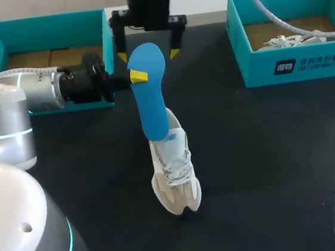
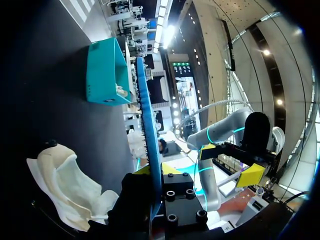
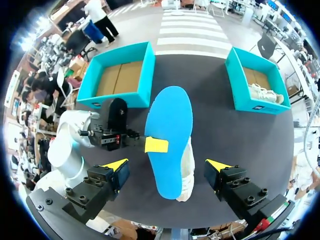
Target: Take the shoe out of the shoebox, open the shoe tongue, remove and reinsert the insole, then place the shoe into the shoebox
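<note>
Pinches blue insole (image 1: pixel 152 94) by its edge in narrow left gripper (image 1: pixel 138 76), held level high above white shoe (image 1: pixel 173 173) on table (image 1: pixel 268 169). Hangs right gripper (image 1: pixel 149 55) wide open over insole, touching nothing. Sees insole edge-on from left wrist, full-face from right.

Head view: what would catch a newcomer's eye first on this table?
The blue insole, pinched by the left gripper, is held level high above the table, its near end in the air above the white sneaker. Just beyond it hangs the right gripper, fingers wide open.
</note>
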You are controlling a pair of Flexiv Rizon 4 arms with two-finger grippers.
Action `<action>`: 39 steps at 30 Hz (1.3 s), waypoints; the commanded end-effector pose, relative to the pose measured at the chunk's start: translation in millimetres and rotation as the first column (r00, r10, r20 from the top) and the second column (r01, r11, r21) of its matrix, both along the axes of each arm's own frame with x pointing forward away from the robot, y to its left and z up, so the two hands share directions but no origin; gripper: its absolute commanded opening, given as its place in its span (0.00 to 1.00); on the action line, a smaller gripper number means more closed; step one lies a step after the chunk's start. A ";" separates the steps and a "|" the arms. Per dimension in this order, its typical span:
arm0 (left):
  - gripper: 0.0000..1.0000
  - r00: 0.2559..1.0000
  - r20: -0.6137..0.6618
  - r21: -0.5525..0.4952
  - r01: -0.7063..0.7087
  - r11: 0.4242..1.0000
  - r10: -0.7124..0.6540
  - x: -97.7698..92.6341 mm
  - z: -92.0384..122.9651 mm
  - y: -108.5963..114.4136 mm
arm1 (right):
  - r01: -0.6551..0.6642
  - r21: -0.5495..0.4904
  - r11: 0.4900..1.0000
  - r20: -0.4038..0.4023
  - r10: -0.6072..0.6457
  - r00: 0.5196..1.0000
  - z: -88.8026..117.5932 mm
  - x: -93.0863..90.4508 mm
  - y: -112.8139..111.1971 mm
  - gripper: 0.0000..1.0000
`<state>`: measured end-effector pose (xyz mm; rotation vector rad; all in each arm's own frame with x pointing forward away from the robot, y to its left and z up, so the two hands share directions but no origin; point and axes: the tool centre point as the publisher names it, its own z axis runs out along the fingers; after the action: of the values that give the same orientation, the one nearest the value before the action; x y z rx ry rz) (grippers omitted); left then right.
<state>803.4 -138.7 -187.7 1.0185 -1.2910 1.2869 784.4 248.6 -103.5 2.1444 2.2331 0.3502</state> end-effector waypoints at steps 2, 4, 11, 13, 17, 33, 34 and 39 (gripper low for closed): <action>0.00 1.000 0.001 -0.001 0.000 1.000 0.000 -0.2 -0.6 0.2 | -0.043 0.242 0.969 -0.001 0.044 0.999 -5.9 -1.0 -24.7 1.00; 0.00 1.000 0.001 -0.001 0.000 1.000 0.000 -0.2 -0.6 0.2 | -0.069 0.318 0.945 -0.002 0.073 0.997 -6.7 -1.1 -26.2 1.00; 0.00 1.000 0.001 -0.001 0.000 1.000 0.000 -0.2 -0.6 0.2 | -0.112 0.530 0.840 0.008 0.127 0.992 -19.9 -4.8 -28.2 1.00; 0.00 1.000 0.001 -0.001 0.000 1.000 0.000 -0.2 -0.6 0.2 | -0.120 0.585 0.802 0.021 0.132 0.991 -24.1 -5.9 -29.7 1.00; 0.00 1.000 0.001 -0.001 0.000 1.000 0.000 -0.2 -0.6 0.2 | -0.124 0.675 0.728 0.031 0.139 0.990 -31.8 -7.5 -32.2 1.00; 0.00 1.000 0.001 -0.001 0.000 1.000 0.000 -0.2 -0.6 0.2 | -0.200 0.802 0.563 0.098 0.206 0.974 -41.3 -5.3 -51.8 1.00; 0.00 1.000 0.001 -0.001 0.000 1.000 0.000 -0.2 -0.6 0.2 | -0.212 0.808 0.549 0.108 0.216 0.971 -41.1 -4.8 -52.0 1.00; 0.00 1.000 0.001 -0.001 0.000 1.000 0.000 -0.2 -0.6 0.2 | -0.210 0.796 0.567 0.094 0.227 0.969 -40.7 -3.9 -51.4 1.00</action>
<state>803.5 -138.6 -187.7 1.0186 -1.2911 1.2870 779.4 197.5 -139.5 2.1348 2.6143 1.2951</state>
